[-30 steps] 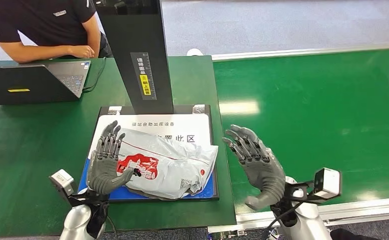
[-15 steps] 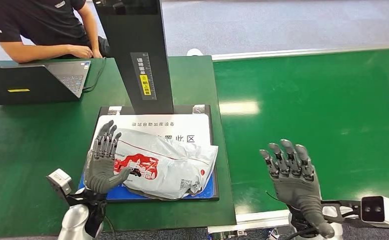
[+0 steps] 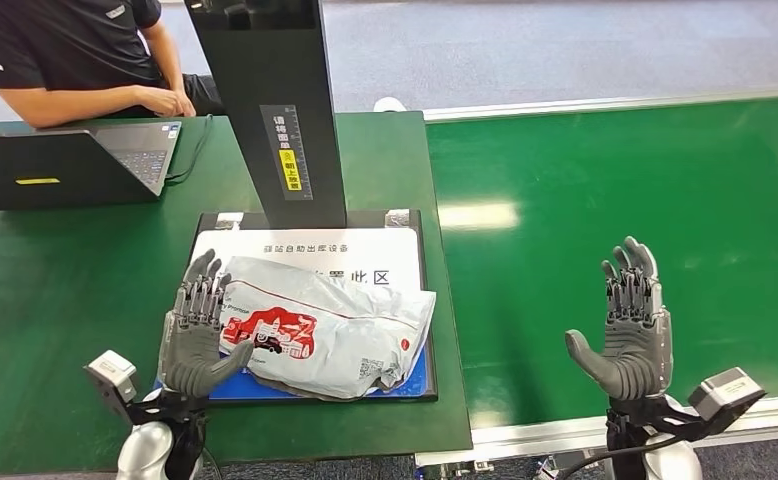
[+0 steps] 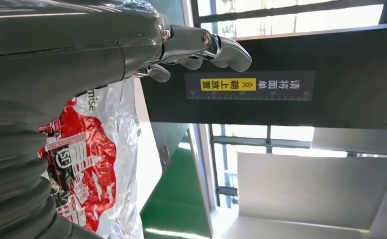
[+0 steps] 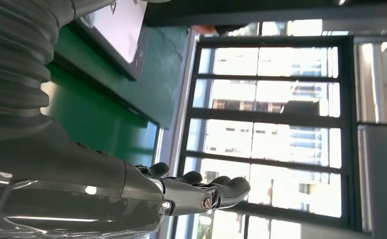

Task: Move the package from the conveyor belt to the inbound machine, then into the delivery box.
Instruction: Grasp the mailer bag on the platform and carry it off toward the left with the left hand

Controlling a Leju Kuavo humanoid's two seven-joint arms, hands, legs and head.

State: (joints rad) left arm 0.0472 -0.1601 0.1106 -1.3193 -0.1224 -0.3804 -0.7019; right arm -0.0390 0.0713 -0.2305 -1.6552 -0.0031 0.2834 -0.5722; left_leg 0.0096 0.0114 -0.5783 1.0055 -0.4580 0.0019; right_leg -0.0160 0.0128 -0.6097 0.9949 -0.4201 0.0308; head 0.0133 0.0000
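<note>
1. The crumpled white plastic package with a red printed patch (image 3: 330, 325) is lying on the white-and-black scanning platform of the inbound machine (image 3: 410, 225), in front of the machine's dark upright column (image 3: 275, 110) with a yellow label.
2. The left hand (image 3: 197, 330) is standing upright at the package's left edge, fingers straight and spread, its thumb resting against the red patch; it is grasping nothing.
3. In the left wrist view the same hand (image 4: 82, 45) is showing extended fingers beside the package (image 4: 97, 164).
4. The right hand (image 3: 630, 335) is hovering over the green conveyor belt (image 3: 615, 190), well right of the package, palm facing left, fingers open and empty.
5. At the far left, a person in a dark shirt (image 3: 75, 50) is leaning beside an open black laptop (image 3: 70, 165) on the green table (image 3: 55, 290).
</note>
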